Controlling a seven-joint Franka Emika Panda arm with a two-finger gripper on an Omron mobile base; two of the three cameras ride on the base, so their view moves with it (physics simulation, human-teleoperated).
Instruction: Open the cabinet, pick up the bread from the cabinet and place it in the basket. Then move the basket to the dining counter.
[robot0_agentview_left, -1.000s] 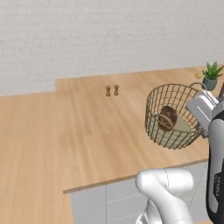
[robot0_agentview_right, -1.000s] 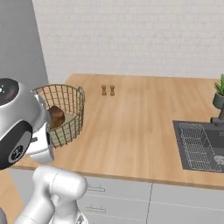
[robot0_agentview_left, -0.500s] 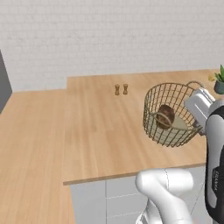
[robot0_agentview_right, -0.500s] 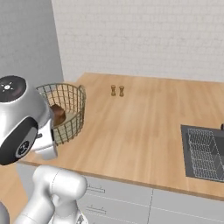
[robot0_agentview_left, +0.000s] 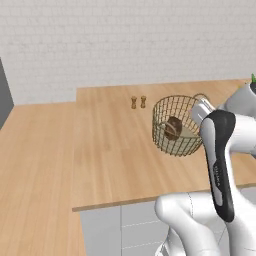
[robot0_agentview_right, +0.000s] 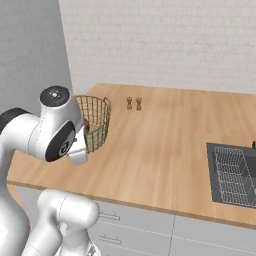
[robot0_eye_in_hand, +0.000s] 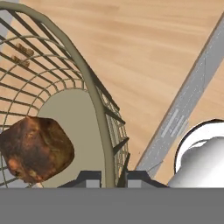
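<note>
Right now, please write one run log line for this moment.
phase: carrying basket | gripper: shut on basket rim | bread: inside basket | basket: above dining counter

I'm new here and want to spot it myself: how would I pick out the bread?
Start at the wide wooden dining counter. Above its near part hangs a round wire basket, its rim pinched by the robot's hand. The bread is the small dark brown lump inside, the one solid thing behind the mesh.

Basket (robot0_eye_in_hand: 94, 94) rim is pinched between the two fingertips (robot0_eye_in_hand: 89, 178) of the gripper (robot0_eye_in_hand: 108, 179). Bread (robot0_eye_in_hand: 35, 148) is seen inside on the basket floor, wooden counter (robot0_eye_in_hand: 144, 43) beyond.
</note>
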